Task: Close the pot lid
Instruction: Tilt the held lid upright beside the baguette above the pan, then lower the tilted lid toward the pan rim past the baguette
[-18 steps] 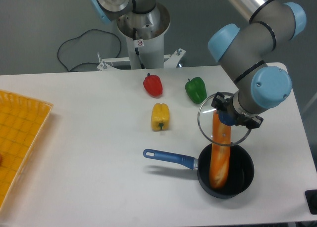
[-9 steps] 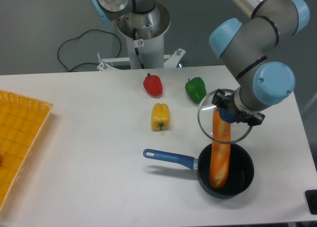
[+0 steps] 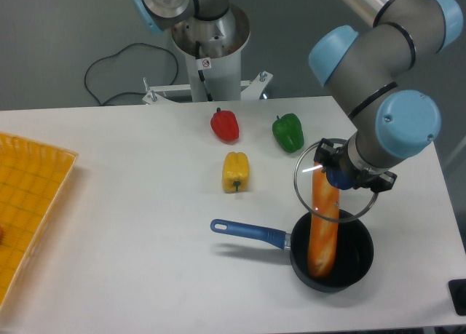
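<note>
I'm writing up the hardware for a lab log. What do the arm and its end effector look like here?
The arm has grey cylindrical links with light-blue round joint caps. The end effector is small and dark, largely hidden under the wrist; its fingers are hard to make out. No cables or markings show on the arm.

The scene is lit brightly and evenly from above, so that the white table [image 3: 131,203] is rendered almost without shading and only a soft, short shadow is cast just below the pot [image 3: 331,255] and under its handle. A small white glare spot is seen on the lid [image 3: 336,188], above the pot, and a bright streak is reflected on the metal tube at the top edge, well above the pot. Focus is held sharp throughout, with no motion blur and no marked bending of lines toward the edges.
</note>
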You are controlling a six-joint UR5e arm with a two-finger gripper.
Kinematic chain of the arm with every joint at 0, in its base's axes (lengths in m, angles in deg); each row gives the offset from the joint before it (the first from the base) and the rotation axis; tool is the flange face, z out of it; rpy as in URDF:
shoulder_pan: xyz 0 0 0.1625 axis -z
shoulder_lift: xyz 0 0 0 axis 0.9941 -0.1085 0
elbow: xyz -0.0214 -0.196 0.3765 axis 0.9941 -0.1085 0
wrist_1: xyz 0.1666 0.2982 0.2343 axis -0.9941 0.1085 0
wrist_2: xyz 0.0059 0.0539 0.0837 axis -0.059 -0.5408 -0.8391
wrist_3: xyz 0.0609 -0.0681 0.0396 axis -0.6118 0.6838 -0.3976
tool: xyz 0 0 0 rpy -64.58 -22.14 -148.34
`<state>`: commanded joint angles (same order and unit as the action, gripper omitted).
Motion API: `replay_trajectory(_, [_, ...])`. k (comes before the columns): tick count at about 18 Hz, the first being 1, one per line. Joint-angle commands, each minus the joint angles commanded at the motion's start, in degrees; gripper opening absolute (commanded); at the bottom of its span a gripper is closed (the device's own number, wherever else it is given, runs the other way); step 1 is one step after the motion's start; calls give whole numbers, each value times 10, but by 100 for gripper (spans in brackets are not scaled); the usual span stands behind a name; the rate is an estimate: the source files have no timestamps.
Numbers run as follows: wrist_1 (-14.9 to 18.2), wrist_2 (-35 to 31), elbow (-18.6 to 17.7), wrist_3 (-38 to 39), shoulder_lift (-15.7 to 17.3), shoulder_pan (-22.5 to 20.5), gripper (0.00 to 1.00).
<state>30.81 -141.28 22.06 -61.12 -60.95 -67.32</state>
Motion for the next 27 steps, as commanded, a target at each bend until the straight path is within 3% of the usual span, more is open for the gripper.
replay_trajectory(15, [0,-5,21,46,-41,13,56])
replay_trajectory(19, [24,-5,43,48,-54,14,56])
replay_trajectory(27, [39,-5,60,56,-66,14,56])
